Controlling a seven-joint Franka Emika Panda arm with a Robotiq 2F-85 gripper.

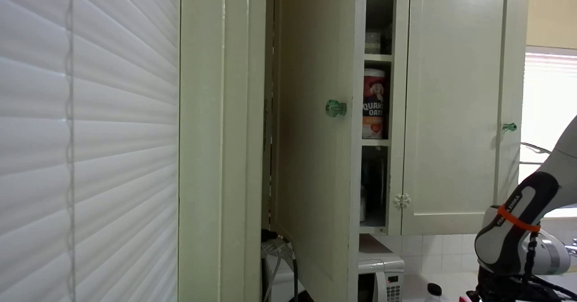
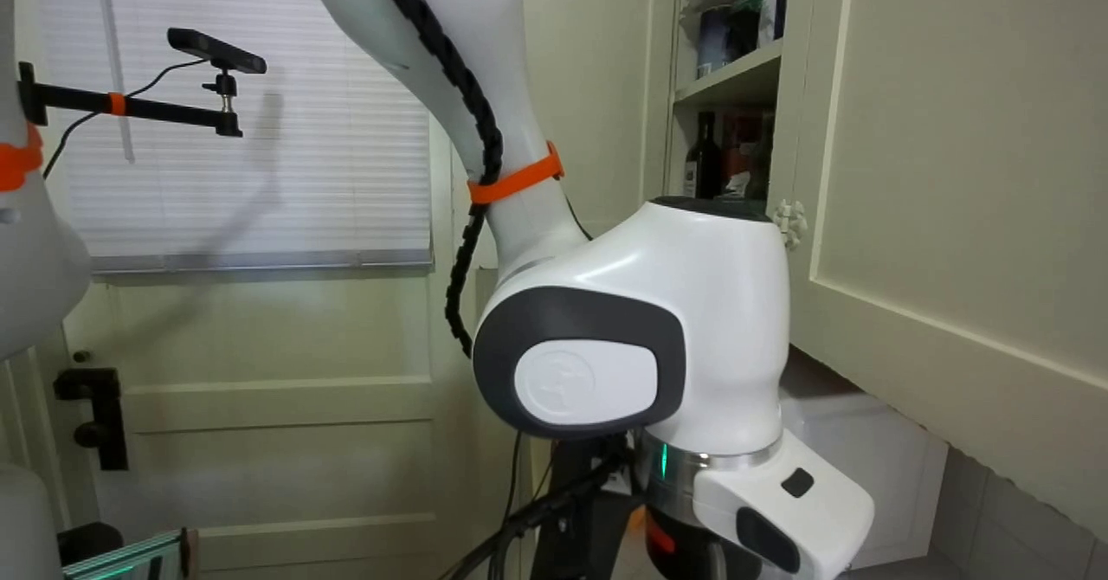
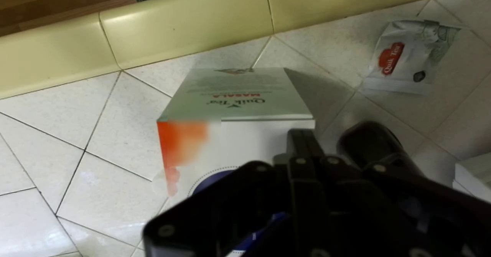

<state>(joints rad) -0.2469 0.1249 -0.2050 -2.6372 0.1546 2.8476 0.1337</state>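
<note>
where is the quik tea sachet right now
In the wrist view, the sachet lies at the upper right on the white tiled counter, near the yellow tile edging, to the right of the Quik Tea box and apart from it.

Glaring window [image 1: 551,94]; blurred gripper [image 3: 302,134]

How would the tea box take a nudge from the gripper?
The tea box would likely slide, not roll: flat faces, straight edges. The shiny tiles may help it skid. It looks thin-walled, so could dent under the gripper.
</note>
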